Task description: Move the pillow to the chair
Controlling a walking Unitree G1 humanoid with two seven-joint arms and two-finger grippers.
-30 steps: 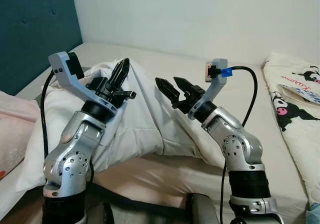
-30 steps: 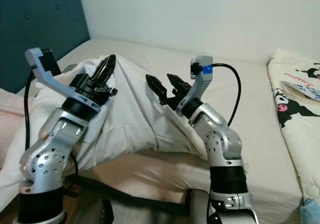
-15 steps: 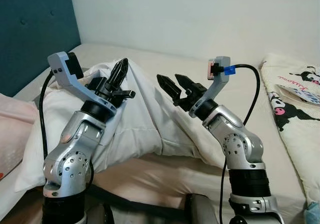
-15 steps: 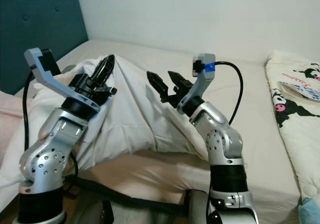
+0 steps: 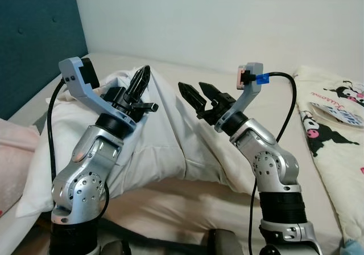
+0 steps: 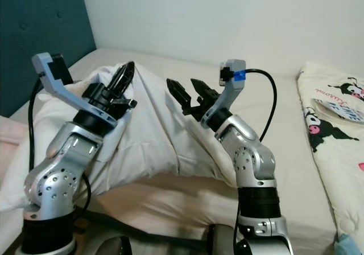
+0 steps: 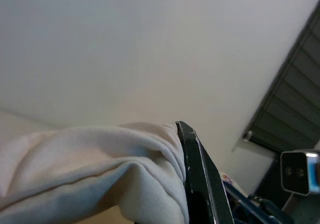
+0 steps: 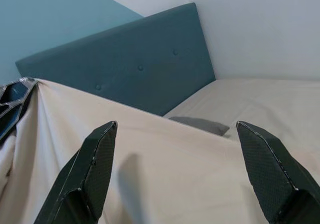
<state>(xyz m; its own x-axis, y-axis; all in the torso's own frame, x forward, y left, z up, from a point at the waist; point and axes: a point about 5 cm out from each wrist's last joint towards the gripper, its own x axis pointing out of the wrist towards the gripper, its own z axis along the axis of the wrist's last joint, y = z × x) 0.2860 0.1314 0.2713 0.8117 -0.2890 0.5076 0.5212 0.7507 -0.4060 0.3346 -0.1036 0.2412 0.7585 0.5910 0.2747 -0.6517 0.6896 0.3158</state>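
The left arm (image 5: 91,158) covers much of the white pillow (image 5: 165,135), whose near-left corner lies just inside the picture's edge. In the left wrist view only one black finger of the left gripper (image 5: 139,84) shows — the pillow's bunched cloth hides the other (no gap can be made out). The cartoon-print blanket (image 5: 335,135) is cut by the right edge, its small lettering too small to read — and both arms' bases drop below the frame

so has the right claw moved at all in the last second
Yes, slightly. The right claw has risen a little and stands open over the pillow; a second ago its tips sat lower against the bed's far edge. The camera shifted too.
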